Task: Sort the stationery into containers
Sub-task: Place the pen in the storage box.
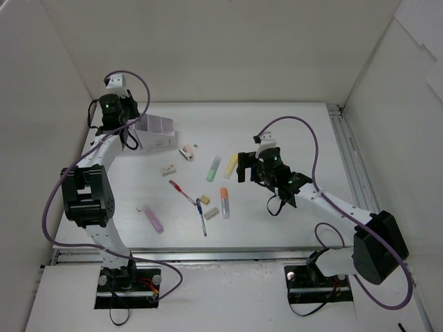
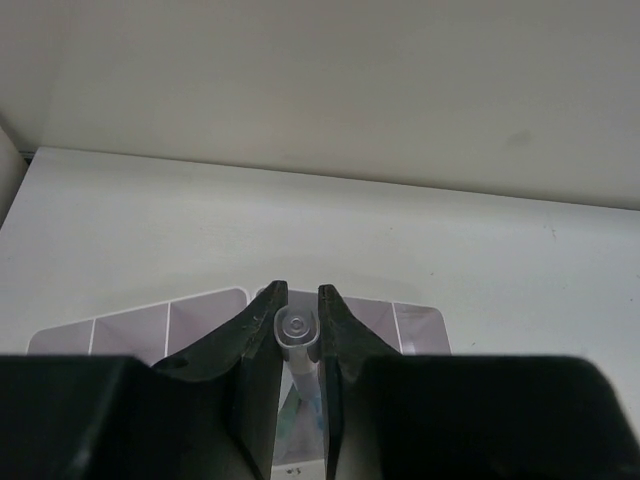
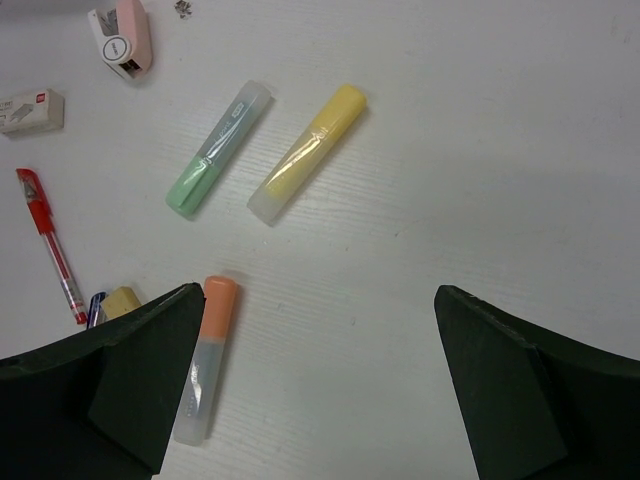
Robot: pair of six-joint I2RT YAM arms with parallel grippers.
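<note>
The pale-lilac organizer box [image 1: 159, 124] stands at the back left, and its compartments show in the left wrist view [image 2: 130, 325]. My left gripper [image 1: 131, 136] is over it, shut [image 2: 298, 300] on a marker with a clear cap [image 2: 297, 328], seen end-on. My right gripper [image 1: 243, 168] is open and empty [image 3: 315, 300] above the table. A yellow marker [image 3: 307, 153] and a green marker [image 3: 218, 150] lie just beyond it. An orange marker [image 3: 205, 360] lies beside its left finger.
A pink-white mini stapler [image 1: 186, 153], a white eraser [image 1: 168, 169], a red pen [image 1: 183, 192], a blue pen [image 1: 201, 216], tan erasers [image 1: 205, 200] and a pink marker [image 1: 154, 220] lie mid-table. White walls close in the back and both sides.
</note>
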